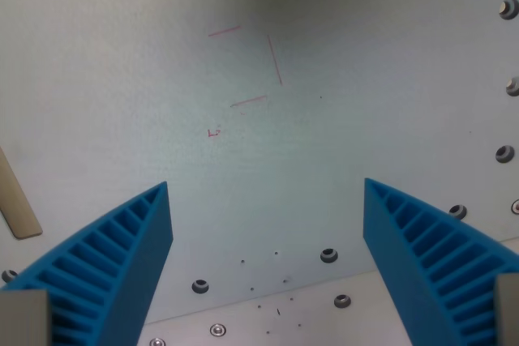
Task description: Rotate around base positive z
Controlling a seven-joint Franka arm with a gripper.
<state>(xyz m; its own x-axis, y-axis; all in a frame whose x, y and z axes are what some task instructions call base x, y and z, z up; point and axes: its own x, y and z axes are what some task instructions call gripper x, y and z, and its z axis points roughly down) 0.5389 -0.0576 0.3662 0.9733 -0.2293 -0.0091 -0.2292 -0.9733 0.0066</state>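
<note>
My gripper (268, 200) is open, its two blue ribbed fingers (122, 257) spread wide at the bottom of the wrist view, with nothing between them. Below is a pale grey plate (259, 143) with faint red pen marks (243, 70) near its upper middle. No loose object lies under the gripper.
Several screw heads (328, 255) run along the plate's lower edge and up the wrist view's right side (504, 154). A beige strip (16, 208) lies at the wrist view's left edge. A lighter surface (284, 313) shows below the plate's edge.
</note>
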